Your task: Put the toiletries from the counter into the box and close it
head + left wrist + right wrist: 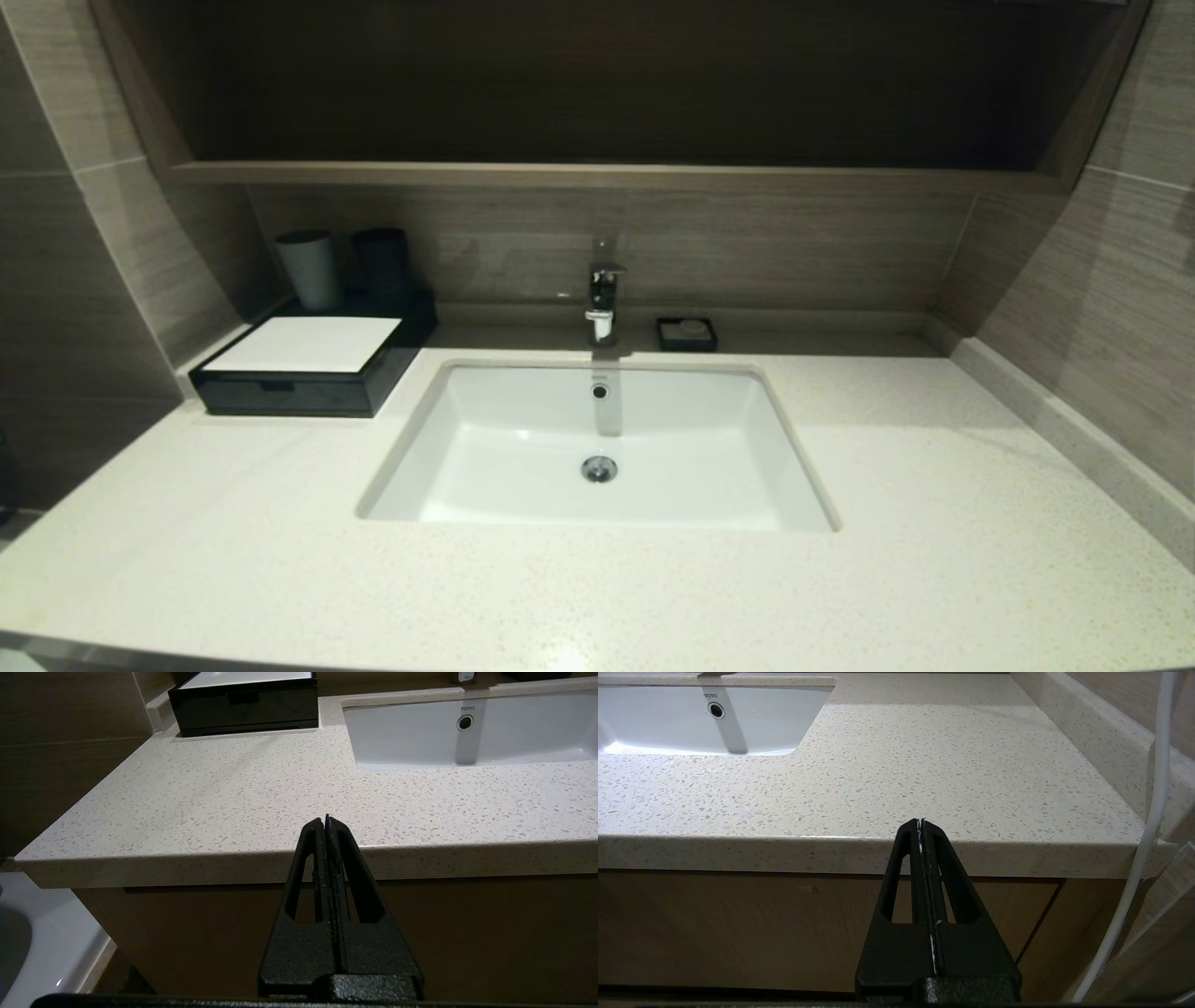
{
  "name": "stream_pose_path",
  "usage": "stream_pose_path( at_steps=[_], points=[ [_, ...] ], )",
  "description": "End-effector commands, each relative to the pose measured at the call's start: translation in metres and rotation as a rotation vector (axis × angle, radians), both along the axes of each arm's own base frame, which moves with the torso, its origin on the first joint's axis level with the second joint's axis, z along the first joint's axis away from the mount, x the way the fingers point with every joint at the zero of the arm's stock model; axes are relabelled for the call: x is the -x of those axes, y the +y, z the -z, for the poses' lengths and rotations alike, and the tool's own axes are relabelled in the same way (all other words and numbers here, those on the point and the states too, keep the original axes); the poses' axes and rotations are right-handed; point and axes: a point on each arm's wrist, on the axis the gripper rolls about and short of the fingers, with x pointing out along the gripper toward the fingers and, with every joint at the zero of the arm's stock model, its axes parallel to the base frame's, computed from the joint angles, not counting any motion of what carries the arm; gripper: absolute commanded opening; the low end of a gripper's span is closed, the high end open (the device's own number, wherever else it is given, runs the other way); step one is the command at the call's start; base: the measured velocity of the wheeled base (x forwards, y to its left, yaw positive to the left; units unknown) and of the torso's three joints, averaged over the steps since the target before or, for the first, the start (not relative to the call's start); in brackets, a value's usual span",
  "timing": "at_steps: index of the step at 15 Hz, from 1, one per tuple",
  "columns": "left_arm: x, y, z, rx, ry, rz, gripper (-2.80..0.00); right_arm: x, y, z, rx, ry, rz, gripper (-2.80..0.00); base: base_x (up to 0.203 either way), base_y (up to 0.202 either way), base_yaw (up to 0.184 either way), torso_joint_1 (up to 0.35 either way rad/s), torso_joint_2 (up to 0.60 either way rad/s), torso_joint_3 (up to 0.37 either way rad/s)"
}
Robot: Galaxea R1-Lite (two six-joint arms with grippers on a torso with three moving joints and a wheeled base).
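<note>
The black box [299, 373] with a white top panel stands at the back left of the speckled countertop, its front drawer pushed in; it also shows in the left wrist view [243, 704]. The brown wood-grain wall [822, 334] runs behind the sink. No white packets show anywhere. Neither gripper shows in the head view. My left gripper [325, 819] is shut and empty, low in front of the countertop's front edge on the left. My right gripper [920, 822] is shut and empty, low in front of the front edge on the right.
A white sink [485, 485] is set in the middle of the countertop [934, 523], with a faucet [602, 299] behind it. A small black soap dish [686, 334] sits at the back of the countertop. Two cups [310, 269] stand behind the box. A white cable [1148, 812] hangs at the right.
</note>
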Motion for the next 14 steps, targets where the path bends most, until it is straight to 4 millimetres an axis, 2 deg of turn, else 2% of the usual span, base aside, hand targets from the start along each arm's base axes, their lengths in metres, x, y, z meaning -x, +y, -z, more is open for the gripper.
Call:
stream_pose_path(
  at_steps=[1, 14],
  points=[
    [-0.0014, 0.0000, 0.0054, 0.001, 0.017, 0.000, -2.80, 0.0001, 0.0000, 0.0000, 0.000, -0.001, 0.000, -2.80, 0.000, 0.000, 0.000, 0.000, 0.00, 0.000],
    [-0.0013, 0.0001, 0.0051, -0.016, 0.017, -0.004, -2.80, 0.0000, 0.0000, 0.0000, 0.000, 0.000, 0.000, -2.80, 0.000, 0.000, 0.000, 0.000, 0.00, 0.000]
  ],
)
